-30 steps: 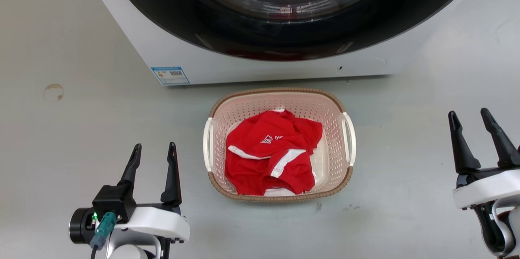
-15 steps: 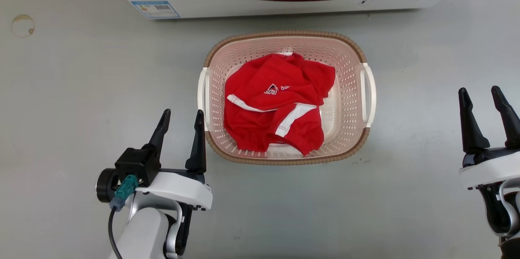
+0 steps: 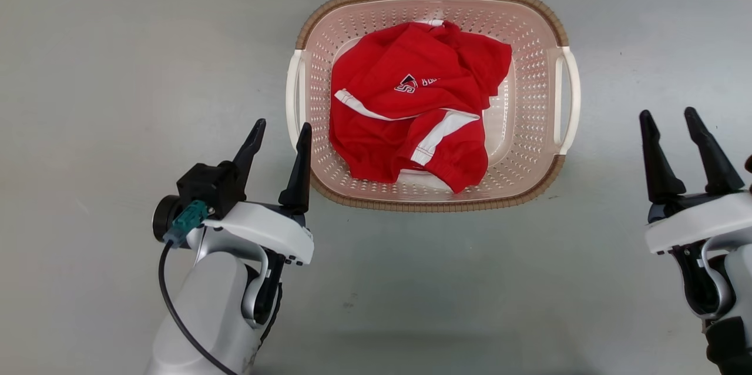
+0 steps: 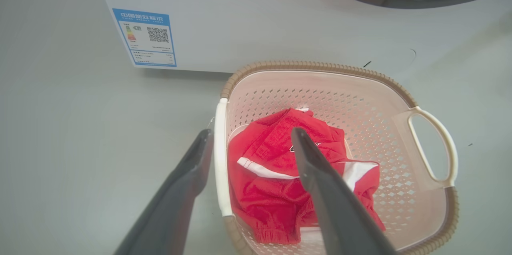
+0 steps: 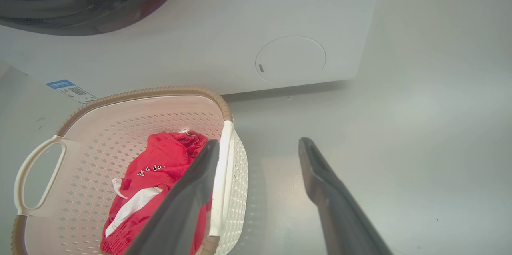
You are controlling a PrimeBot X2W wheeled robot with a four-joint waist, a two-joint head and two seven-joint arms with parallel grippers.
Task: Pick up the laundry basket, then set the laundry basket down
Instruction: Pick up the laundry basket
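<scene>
The laundry basket (image 3: 531,69) is pale pink and perforated, with a brown woven-look rim, and stands on the grey floor holding a crumpled red garment (image 3: 411,104). My left gripper (image 3: 282,124) is open beside the basket's left white handle (image 3: 292,99), its inner finger over the basket's left edge. In the left wrist view that handle (image 4: 219,155) lines up between the two fingers of the left gripper (image 4: 251,132). My right gripper (image 3: 668,112) is open, apart from the right handle (image 3: 568,99). In the right wrist view the right gripper (image 5: 259,141) has the basket (image 5: 132,127) to its left.
A white washing machine (image 4: 260,27) with a dark round door stands just behind the basket, its front also in the right wrist view (image 5: 240,47). Bare grey floor (image 3: 117,69) lies left, right and in front of the basket.
The head camera has tilted down, so the basket sits higher and larger and the washing machine has slid out of the top. Both open grippers have come nearer the basket's handles.
</scene>
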